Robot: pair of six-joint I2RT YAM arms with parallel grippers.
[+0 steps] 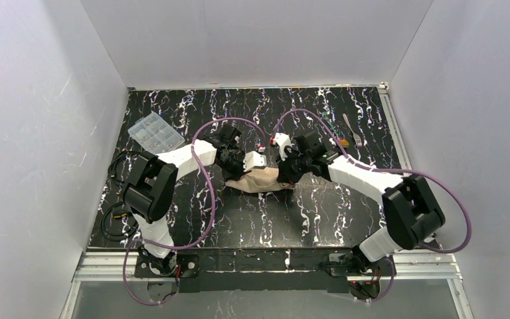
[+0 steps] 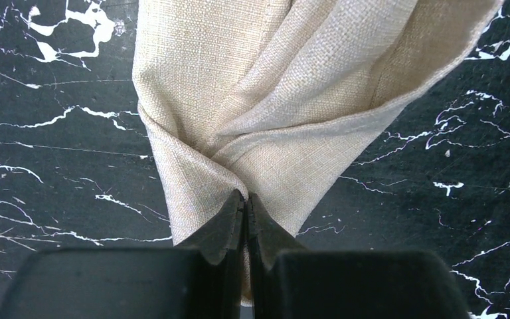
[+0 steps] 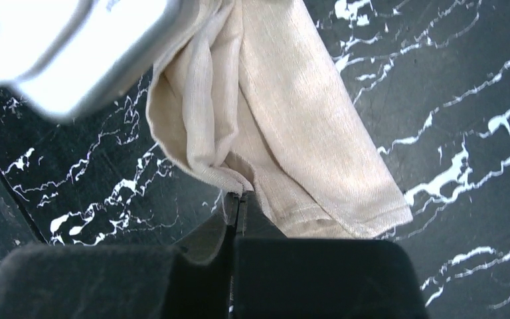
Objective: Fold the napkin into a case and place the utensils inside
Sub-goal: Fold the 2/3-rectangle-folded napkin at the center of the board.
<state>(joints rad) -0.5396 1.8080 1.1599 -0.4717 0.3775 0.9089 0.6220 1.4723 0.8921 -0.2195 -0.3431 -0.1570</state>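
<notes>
Mid-fold: left gripper (image 2: 246,203) and right gripper (image 3: 238,199) each pinch napkin (image 1: 260,179); next needs flat, aligned lay-down. Fork (image 1: 351,127) waits at 2 o'clock.

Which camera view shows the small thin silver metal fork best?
Top external view. The small thin silver metal fork lies in full sight, though tiny, at the far right of the black marbled table. Neither wrist view shows it: each looks down at the tan-beige cloth napkin instead.

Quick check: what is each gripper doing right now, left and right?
Left gripper: shut, pinching a fold of the napkin.
Right gripper: shut, pinching the napkin at its bunched edge.
</notes>
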